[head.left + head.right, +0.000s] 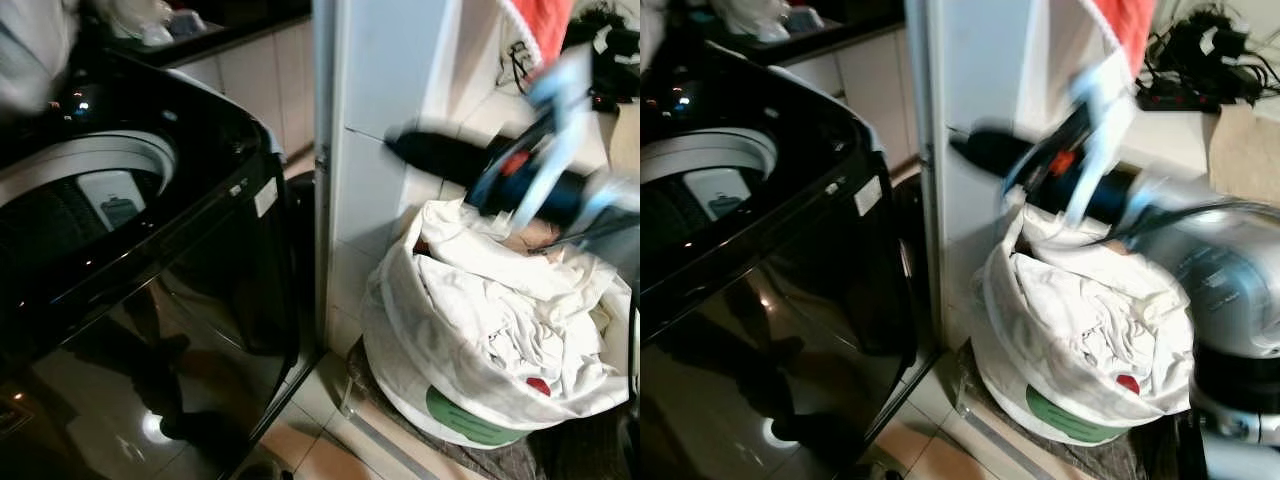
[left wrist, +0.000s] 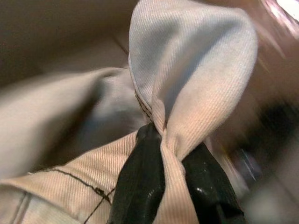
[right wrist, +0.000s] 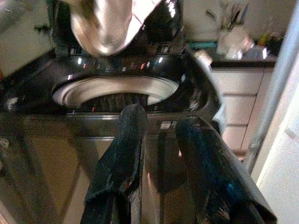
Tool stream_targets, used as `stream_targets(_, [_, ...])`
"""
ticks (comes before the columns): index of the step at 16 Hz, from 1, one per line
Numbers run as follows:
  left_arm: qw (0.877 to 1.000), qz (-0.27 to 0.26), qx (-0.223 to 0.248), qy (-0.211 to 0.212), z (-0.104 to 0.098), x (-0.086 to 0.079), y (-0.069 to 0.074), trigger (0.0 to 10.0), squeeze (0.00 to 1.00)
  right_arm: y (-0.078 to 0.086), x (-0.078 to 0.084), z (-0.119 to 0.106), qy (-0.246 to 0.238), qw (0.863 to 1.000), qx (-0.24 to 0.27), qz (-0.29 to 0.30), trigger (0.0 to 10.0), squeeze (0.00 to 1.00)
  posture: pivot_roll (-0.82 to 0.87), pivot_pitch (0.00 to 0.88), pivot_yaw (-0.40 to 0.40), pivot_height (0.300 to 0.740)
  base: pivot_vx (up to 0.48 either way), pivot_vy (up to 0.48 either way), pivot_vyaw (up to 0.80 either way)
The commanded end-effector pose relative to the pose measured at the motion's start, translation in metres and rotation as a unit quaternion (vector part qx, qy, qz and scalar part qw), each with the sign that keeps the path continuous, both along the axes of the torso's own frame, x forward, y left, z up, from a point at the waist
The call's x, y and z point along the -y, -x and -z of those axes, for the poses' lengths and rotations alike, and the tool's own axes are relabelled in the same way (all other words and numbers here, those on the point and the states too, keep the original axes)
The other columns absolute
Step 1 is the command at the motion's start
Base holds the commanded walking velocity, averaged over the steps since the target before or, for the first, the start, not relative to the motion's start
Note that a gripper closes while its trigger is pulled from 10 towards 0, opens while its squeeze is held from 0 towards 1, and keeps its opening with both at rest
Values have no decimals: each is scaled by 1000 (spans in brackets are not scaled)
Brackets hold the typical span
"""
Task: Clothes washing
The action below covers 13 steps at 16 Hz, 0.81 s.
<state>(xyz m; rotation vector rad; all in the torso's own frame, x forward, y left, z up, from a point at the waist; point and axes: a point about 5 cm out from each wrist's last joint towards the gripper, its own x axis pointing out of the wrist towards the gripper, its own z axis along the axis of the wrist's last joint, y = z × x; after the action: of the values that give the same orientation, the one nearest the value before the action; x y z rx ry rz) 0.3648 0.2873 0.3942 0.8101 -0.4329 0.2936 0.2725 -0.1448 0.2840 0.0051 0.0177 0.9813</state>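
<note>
A black top-loading washing machine (image 1: 215, 135) stands at the left, lid up, its drum opening (image 1: 90, 190) showing. In the left wrist view my left gripper (image 2: 163, 135) is shut on a fold of a pale beige garment (image 2: 196, 70). That garment also shows blurred at the top left (image 1: 30, 45), above the washer. My left arm (image 3: 105, 23) hangs over the drum. My right gripper (image 1: 400, 148), blurred, is above the white laundry basket (image 1: 470, 405), which is heaped with white clothes (image 1: 500, 300). Its fingers (image 3: 124, 140) stand open, nothing between them, pointing at the washer.
A white pillar (image 1: 385, 80) rises between the washer and the basket. Behind are a dark counter and pale cabinets (image 1: 260, 70). A red cloth (image 1: 545, 25) hangs at the upper right, near tangled black cables (image 1: 1200, 50). Tiled floor (image 1: 320, 440) lies below.
</note>
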Motion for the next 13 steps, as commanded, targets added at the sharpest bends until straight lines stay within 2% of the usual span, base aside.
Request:
stream_targets(1, [992,3,-125,12,49,2,-20,4588,0,3,-7,1,20,1000,12,-4,10000,0,-52,0,48,740,0,0,0])
stream_targets(2, [989,1,-149,18,63,2,-24,10000,0,4,-9,3,20,1000,10,-6,10000,0,-53,0,48,740,0,0,0])
stream_targets(3, [981,1,-193,20,87,2,-29,10000,0,5,-14,5,19,1000,7,-14,10000,0,-55,0,48,740,0,0,0])
stream_targets(5, [966,-1,-257,24,120,3,-32,10000,0,8,-21,7,22,999,6,-25,10000,0,-65,0,55,740,0,0,0])
stream_targets(7, [958,-9,-283,37,124,0,-33,10000,0,8,-20,7,25,999,10,-22,10000,0,-69,0,57,740,0,0,0])
stream_targets(8, [951,-22,-304,51,126,-6,-32,10000,137,9,-20,7,25,999,9,-24,10000,0,-70,0,58,740,0,0,0])
stream_targets(9, [931,-31,-359,61,135,-13,-28,10000,1000,11,-21,9,29,999,3,-30,10000,0,-69,0,58,740,0,0,0])
stream_targets(11, [913,-30,-399,75,139,-18,-25,10000,1000,13,-20,16,47,998,-12,-34,10000,0,-68,0,59,740,0,0,0])
stream_targets(13, [906,-28,-414,82,138,-22,-22,10000,1000,16,-20,21,59,997,-25,-42,10000,0,-65,0,55,740,0,0,0])
